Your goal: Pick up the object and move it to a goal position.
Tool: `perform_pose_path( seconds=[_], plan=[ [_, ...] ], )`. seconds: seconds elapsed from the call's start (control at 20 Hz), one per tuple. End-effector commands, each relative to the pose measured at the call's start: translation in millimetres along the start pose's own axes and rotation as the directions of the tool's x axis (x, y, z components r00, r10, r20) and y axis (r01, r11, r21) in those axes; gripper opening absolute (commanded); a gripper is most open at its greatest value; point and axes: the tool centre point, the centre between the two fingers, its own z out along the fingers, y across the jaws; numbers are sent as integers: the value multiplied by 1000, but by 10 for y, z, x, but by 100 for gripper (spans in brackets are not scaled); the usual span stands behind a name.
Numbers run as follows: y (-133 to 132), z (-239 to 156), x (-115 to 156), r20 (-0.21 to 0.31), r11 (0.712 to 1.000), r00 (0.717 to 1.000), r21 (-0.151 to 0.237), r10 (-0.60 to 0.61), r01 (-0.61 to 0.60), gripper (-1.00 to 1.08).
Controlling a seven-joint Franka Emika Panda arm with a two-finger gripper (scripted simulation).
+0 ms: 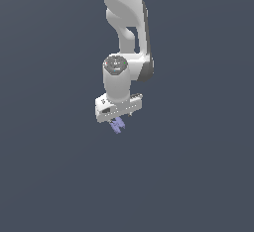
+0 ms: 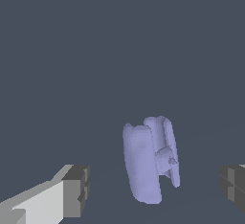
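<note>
My gripper (image 1: 118, 122) points down, and its two fingers stand wide apart. In the wrist view the object (image 2: 149, 163), a pale lavender piece made of short rounded bars, stands between my dark finger pads (image 2: 76, 190) and touches neither of them. In the exterior view the object (image 1: 117, 125) shows just under my white hand.
</note>
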Motion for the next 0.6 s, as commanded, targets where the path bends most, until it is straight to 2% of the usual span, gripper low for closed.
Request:
perform_pose_path(
  seconds=[0.0,0.55],
  plan=[
    [43,65,-45,-2,999,999,-2,-46,46,100],
    [132,209,-152,-6,989,989,-7,-145,144,100]
  ],
)
